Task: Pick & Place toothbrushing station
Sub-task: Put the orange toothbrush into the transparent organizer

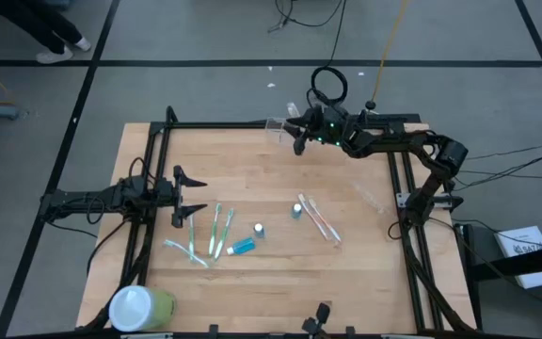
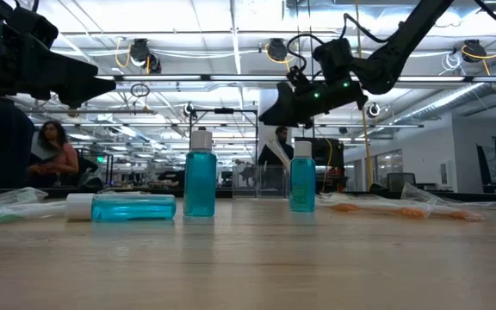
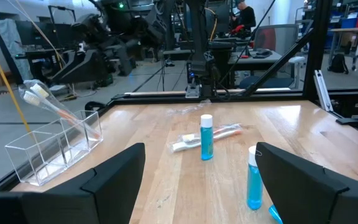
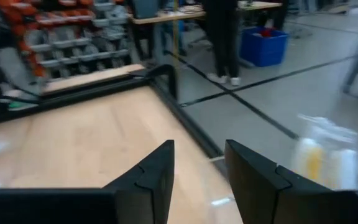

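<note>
The clear toothbrushing station (image 1: 276,125) stands at the table's far edge, with a wrapped orange toothbrush (image 3: 48,102) leaning in it. It also shows in the left wrist view (image 3: 55,146). My right gripper (image 1: 296,132) hovers open and empty just right of the station, raised above the table (image 2: 274,112). My left gripper (image 1: 191,198) is open and empty at the table's left, above the wrapped green toothbrushes (image 1: 200,235). Wrapped orange toothbrushes (image 1: 318,218) lie right of centre.
Two small blue bottles (image 1: 296,209) (image 1: 258,229) stand mid-table and a third (image 1: 242,247) lies on its side. A white-lidded green cylinder (image 1: 139,306) stands at the near left corner. A clear wrapper (image 1: 374,196) lies at the right. People show beyond the table (image 2: 54,146).
</note>
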You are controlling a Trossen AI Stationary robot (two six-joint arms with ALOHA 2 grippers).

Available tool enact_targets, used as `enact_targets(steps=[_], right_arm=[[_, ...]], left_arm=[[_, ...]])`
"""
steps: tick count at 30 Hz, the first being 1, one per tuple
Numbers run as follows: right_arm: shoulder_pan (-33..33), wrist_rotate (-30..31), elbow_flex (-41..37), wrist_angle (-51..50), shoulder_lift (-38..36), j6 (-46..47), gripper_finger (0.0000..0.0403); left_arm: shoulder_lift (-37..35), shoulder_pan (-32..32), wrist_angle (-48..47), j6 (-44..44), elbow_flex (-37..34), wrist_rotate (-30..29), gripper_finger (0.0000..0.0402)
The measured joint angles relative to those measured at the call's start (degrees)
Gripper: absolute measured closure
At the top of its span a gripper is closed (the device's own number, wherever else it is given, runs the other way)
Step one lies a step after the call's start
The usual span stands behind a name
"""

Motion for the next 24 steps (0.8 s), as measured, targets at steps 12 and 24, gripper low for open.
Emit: enact_targets(steps=[12, 24], right_arm=[[-1.0, 1.0, 2.3, 0.7, 7.5, 0.4, 0.0289], [-1.2, 13.3, 10.5, -8.7, 9.7, -3.7, 0.0289]], left_arm=[[0.0, 0.0, 0.0, 0.0, 0.0, 0.0, 0.0091], [0.0, 0.0, 0.0, 0.0, 0.0, 0.0, 0.0091]])
